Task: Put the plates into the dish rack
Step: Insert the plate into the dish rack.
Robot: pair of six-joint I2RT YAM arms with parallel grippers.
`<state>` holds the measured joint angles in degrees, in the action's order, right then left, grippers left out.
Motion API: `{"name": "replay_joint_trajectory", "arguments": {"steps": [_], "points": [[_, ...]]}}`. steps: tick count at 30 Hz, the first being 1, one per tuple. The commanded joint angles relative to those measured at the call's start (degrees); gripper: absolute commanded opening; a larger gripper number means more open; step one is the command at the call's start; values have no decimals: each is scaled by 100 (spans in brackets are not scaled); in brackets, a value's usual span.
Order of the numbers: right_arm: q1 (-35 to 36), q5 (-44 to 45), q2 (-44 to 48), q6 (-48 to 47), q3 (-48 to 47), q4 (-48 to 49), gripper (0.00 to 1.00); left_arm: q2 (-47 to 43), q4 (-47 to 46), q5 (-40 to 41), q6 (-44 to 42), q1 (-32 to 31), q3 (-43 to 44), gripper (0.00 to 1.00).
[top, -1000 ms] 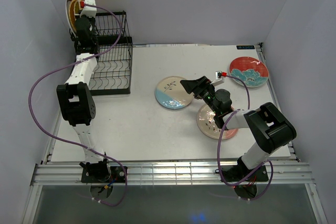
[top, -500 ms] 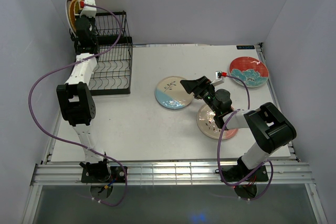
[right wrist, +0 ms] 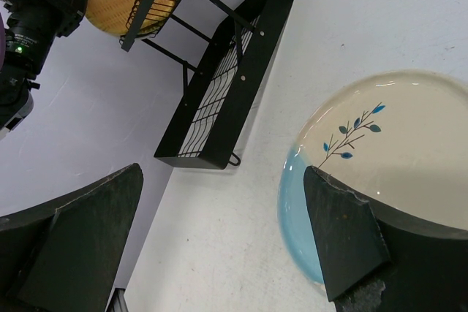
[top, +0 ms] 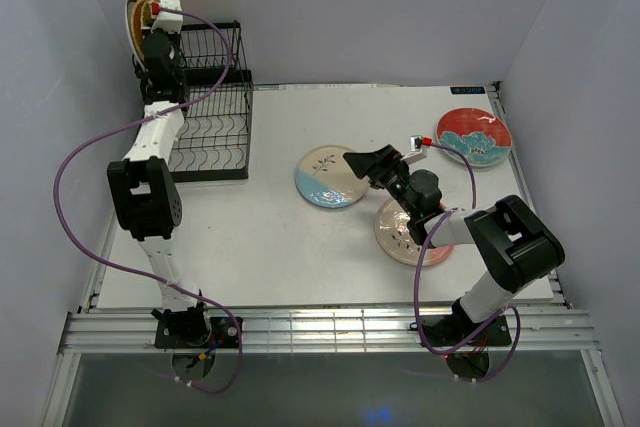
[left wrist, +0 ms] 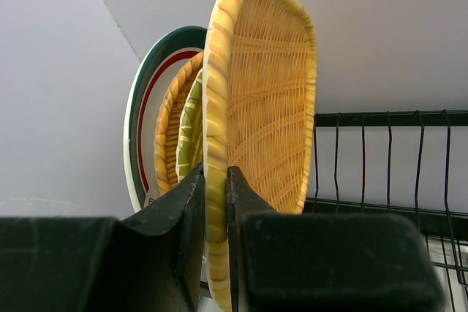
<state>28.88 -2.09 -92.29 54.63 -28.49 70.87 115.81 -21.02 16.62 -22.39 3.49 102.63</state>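
Left gripper [left wrist: 216, 169] is up high at the top basket of the black wire rack [left wrist: 380, 118]. Its two fingers [left wrist: 186, 202] sit one on each side of the bottom rim of a square woven plate [left wrist: 263, 93], pressed close against it, so the gripper is clamped on that plate. The plate stands on its edge. Its long side runs straight up from the fingers, and its hollow face looks to the right of the gripper, toward the rack wires. Just to the left of the fingers, three more plates stand on edge the same way: a woven one with some green [left wrist: 191, 129], a round woven one [left wrist: 170, 129], and a white plate with green stripes [left wrist: 139, 122] at the far left, nearest the wall.

Right gripper [right wrist: 221, 168] is low over the table with its fingers wide apart, and it holds nothing. A cream and blue plate [right wrist: 380, 151] lies flat just under its right finger, face up, with the blue part nearest the fingertips. The rack is well ahead of this gripper. Behind the gripper, a cream and pink plate [top: 400, 237] lies flat under the arm. A red flower plate [top: 473, 135] lies flat well apart from it, near the far right corner of the table [top: 270, 237].
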Motion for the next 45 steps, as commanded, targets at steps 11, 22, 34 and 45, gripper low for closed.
{"name": "replay_joint_trajectory", "arguments": {"steps": [11, 22, 34, 45], "points": [[-41, 86, 185, -102, -7, 296, 96, -559, -228, -115, 217, 29, -120, 37], [-41, 95, 168, -119, -34, 278, 96, -814, -210, -194, 376, 29, -305, 60], [-50, 42, 115, -225, -122, 164, 95, -1438, -43, -71, 885, 21, -568, 83], [-50, 59, 361, -524, -52, 6, 90, -2913, -8, -220, 1764, -583, -2289, 90]]}}
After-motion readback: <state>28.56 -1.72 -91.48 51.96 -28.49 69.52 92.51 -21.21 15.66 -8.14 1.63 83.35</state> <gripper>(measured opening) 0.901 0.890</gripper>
